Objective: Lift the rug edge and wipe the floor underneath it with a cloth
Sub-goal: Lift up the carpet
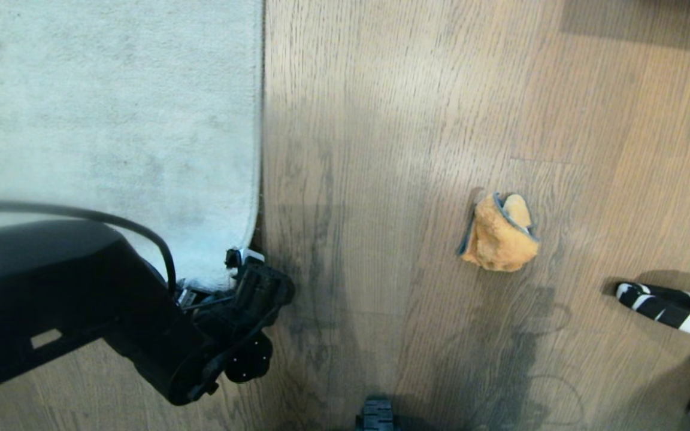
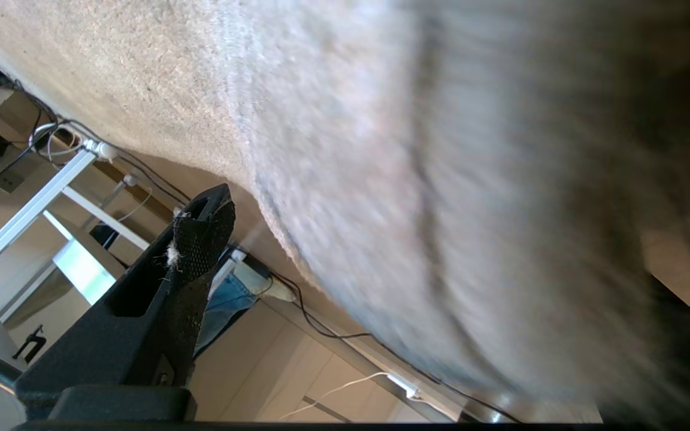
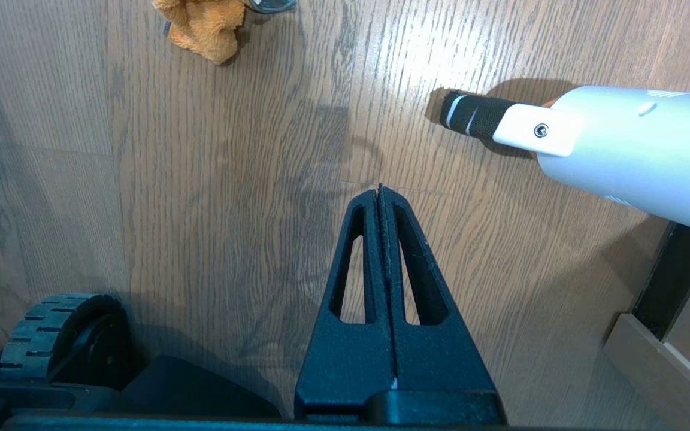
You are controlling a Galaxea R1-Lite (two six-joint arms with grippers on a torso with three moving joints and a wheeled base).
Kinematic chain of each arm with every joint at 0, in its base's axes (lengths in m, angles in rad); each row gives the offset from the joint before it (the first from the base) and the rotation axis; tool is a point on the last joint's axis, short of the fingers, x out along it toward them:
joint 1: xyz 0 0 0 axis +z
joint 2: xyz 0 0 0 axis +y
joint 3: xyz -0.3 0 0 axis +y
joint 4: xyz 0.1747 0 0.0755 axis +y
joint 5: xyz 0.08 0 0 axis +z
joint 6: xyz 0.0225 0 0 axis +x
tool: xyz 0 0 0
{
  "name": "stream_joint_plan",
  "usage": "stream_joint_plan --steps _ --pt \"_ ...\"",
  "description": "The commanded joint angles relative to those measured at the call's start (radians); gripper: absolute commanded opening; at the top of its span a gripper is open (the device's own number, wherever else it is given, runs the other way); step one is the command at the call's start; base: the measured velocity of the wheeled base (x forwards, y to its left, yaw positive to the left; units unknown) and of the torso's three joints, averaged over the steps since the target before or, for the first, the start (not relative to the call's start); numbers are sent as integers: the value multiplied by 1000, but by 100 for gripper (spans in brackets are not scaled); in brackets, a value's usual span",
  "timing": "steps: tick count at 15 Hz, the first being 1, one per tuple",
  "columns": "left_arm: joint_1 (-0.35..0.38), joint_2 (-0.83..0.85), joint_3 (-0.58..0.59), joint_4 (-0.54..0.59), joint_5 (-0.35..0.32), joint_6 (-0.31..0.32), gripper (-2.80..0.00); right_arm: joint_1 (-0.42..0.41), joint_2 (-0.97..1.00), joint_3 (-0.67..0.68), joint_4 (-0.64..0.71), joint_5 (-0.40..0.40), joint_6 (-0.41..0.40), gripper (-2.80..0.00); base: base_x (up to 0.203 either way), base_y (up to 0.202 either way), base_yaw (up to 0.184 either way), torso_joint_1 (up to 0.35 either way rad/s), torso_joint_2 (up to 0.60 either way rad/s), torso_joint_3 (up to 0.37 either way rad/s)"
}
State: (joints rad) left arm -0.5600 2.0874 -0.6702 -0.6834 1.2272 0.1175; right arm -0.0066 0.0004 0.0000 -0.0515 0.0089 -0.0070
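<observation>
Your left hand (image 1: 243,263) sits at the rounded near corner of the rug edge (image 1: 259,149), jaws spread wide, gripping nothing. In the left wrist view one black finger (image 2: 201,236) shows with a tuft of lint on its textured pad; the rug's pale pile fills most of that view, blurred and very close. Whether the other finger touches the rug, you can't tell.

Rug (image 1: 111,120) lies flat on the floor (image 1: 393,120) except for the near corner, bent up at the left hand, covering the head view's upper left. Its long edge runs straight away from the robot, then curves in at the corner by the left hand.

Cloth (image 1: 501,233): crumpled orange lump with grey trim, on bare floor well right of the rug, apart from both hands. It also shows at the edge of the right wrist view (image 3: 204,24).

Right hand (image 3: 380,197) is clenched, fingers pressed together, empty, hanging over bare floor.

A white tube with a black knurled tip (image 1: 650,302) pokes in low from the right of the head view, tip near the floor, between the cloth and the frame edge.

Floor is grey-brown wood-grain plank with dark streaks, shadowed near the base. A base wheel (image 3: 57,335) shows in the right wrist view, and a light wooden furniture corner (image 3: 668,353) next to the tube.

Room, past the rug in the left wrist view: white frame legs (image 2: 51,185), cables (image 2: 333,326) trailing along the floor, and pale cabinet fronts.
</observation>
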Motion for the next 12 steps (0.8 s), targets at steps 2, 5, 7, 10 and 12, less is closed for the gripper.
stream_joint_plan --steps 2,5,7,10,12 --pt "11 -23 1 -4 8 2 0 0 0 0 -1 0 -1 -280 0 0 0 0 0 0" --pt "12 -41 13 -3 8 2 0 0 0 0 -1 0 -1 -280 0 0 0 0 0 0" --pt "21 -60 20 -1 8 1 0 0 0 0 -1 0 -1 -280 0 0 0 0 0 0" --pt "23 -72 18 -6 8 -1 0 0 0 0 -1 0 -1 -280 0 0 0 0 0 0" --pt "5 -72 17 -19 6 -3 0 0 0 0 -1 0 -1 -280 0 0 0 0 0 0"
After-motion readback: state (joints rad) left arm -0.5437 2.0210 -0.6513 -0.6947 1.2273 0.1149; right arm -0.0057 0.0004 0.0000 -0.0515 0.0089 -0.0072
